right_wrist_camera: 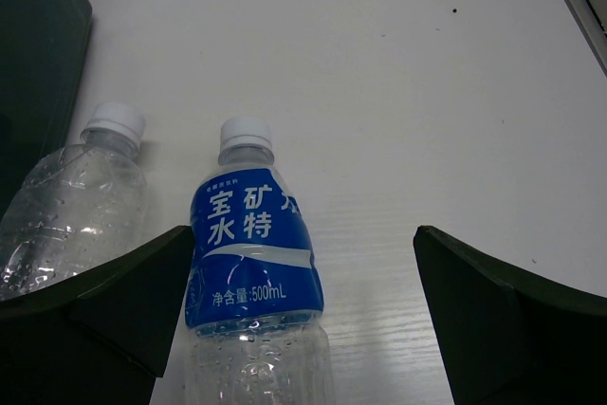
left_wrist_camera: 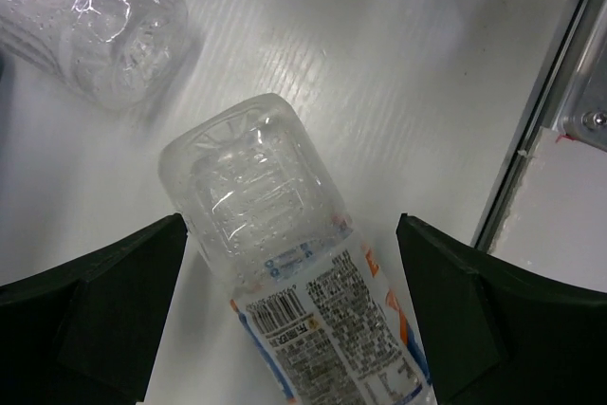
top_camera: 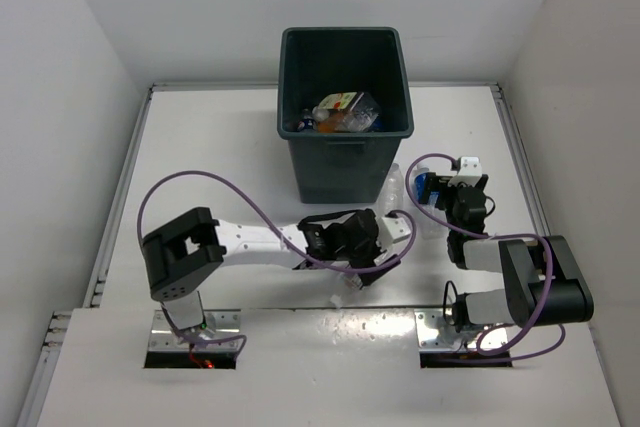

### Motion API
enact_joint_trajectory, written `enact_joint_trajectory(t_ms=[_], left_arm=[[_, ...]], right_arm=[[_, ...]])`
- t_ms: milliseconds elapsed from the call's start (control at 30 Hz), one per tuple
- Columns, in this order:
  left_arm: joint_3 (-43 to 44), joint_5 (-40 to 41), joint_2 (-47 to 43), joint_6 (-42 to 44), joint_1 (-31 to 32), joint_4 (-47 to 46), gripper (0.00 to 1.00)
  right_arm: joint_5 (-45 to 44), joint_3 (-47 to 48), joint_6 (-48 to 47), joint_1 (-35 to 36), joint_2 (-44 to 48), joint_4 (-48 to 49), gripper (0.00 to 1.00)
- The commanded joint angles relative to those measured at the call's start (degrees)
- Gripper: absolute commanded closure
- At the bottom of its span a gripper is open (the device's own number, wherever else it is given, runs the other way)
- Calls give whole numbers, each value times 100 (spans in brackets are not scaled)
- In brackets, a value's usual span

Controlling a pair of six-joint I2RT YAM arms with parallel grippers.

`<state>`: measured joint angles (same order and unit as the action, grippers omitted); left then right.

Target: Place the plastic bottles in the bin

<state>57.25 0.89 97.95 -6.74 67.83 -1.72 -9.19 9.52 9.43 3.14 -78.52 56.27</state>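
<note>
The left gripper (left_wrist_camera: pixel 289 234) is wide open and holds nothing. Between its dark fingers a labelled bottle (left_wrist_camera: pixel 285 263) lies on the white table (left_wrist_camera: pixel 398 64), with its ribbed clear base pointing away from the wrist. I cannot tell whether a finger touches it. Further ahead on the left lies a clear bottle (left_wrist_camera: pixel 90 26), with drops inside. A metal rail (left_wrist_camera: pixel 550 111) runs along the right.

The right gripper (right_wrist_camera: pixel 303 234) is also wide open and empty. A blue bottle (right_wrist_camera: pixel 251 253) lies between its fingers, close to the left one, with its white cap ahead. The clear bottle is just beside it on the left, and beyond that is the smooth dark wall of the bin (right_wrist_camera: pixel 38 64). Only the top view looks into the bin, where the binned bottles (top_camera: pixel 340 112) lie in a colourful heap.
</note>
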Motion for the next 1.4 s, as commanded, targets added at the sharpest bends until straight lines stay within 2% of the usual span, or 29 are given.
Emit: enact_joint_trajectory(t_ms=[0, 267, 467, 533, 667, 733, 933, 1033, 1067, 1267, 1367], left_arm=[[295, -299, 136, -143, -86, 128, 0], [427, -352, 497, -433, -200, 383, 0], [427, -466, 663, -433, -200, 558, 12], [480, -466, 664, -433, -200, 629, 20], [532, -37, 410, -240, -201, 752, 26], [462, 331, 147, 109, -113, 647, 26], [514, 746, -750, 770, 124, 708, 28], [593, 861, -1223, 1400, 265, 839, 38], [594, 1130, -1330, 1578, 440, 840, 38], [1129, 2116, -1831, 2431, 775, 1007, 39], [1551, 2328, -1946, 2730, 775, 1007, 39]], right_arm=[[5, 120, 6, -24, 12, 209, 0], [5, 120, 6, -24, 12, 209, 0], [5, 120, 6, -24, 12, 209, 0], [5, 120, 6, -24, 12, 209, 0], [5, 120, 6, -24, 12, 209, 0], [5, 120, 6, -24, 12, 209, 0], [5, 120, 6, -24, 12, 209, 0], [5, 120, 6, -24, 12, 209, 0], [5, 120, 6, -24, 12, 209, 0], [5, 120, 6, -24, 12, 209, 0], [5, 120, 6, -24, 12, 209, 0]])
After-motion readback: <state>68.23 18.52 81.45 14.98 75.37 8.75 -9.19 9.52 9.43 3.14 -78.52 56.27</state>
